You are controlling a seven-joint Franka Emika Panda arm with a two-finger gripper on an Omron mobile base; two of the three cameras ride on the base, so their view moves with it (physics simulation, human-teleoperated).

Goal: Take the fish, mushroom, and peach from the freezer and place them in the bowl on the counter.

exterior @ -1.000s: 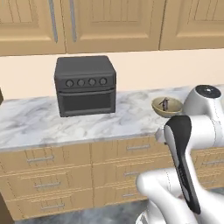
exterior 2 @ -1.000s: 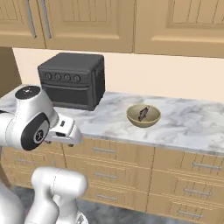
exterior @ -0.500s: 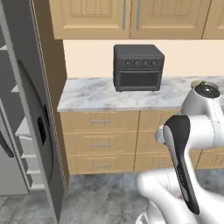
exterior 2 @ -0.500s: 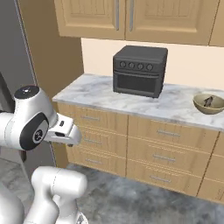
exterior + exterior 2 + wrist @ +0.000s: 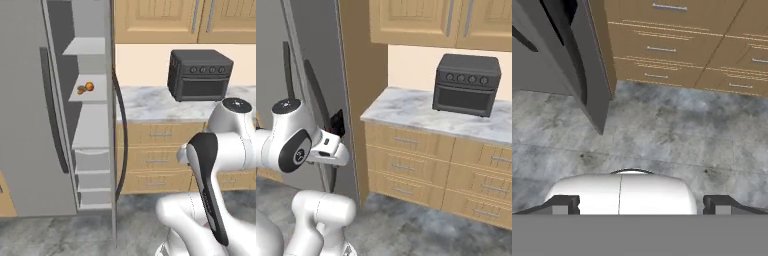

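Freezer (image 5: 30, 125) sits far left, door swung open so the white inner shelves face the base. The shelf contents aren't yet reachable from here. Its long dark handle (image 5: 52, 110) runs vertically down the grey front.

Peach (image 5: 89, 86) is on a middle shelf: small round orange ball, around the middle of the shelf's depth. Touching it or just beside it on the left is the mushroom (image 5: 80, 90), a paler beige lump with a tan underside, too small to resolve further. Can't make out the fish in the freezer from these frames.

Right of the freezer: marble counter (image 5: 150, 102) over tan drawers (image 5: 155, 150), with a dark toaster oven (image 5: 200, 75) on top.

Gripper (image 5: 642, 204): fingers spread wide, nothing between them, both tips at the bottom of the hand view. It's pointing down at the grey floor (image 5: 662, 135), arm tucked close to the body, which looks like a carry pose for driving rather than a reach.

Judgement: the peach and mushroom are still to fetch; next step is to keep turning and driving the base to the freezer, arm still tucked. The two sit close together, so picking one risks nudging the other.
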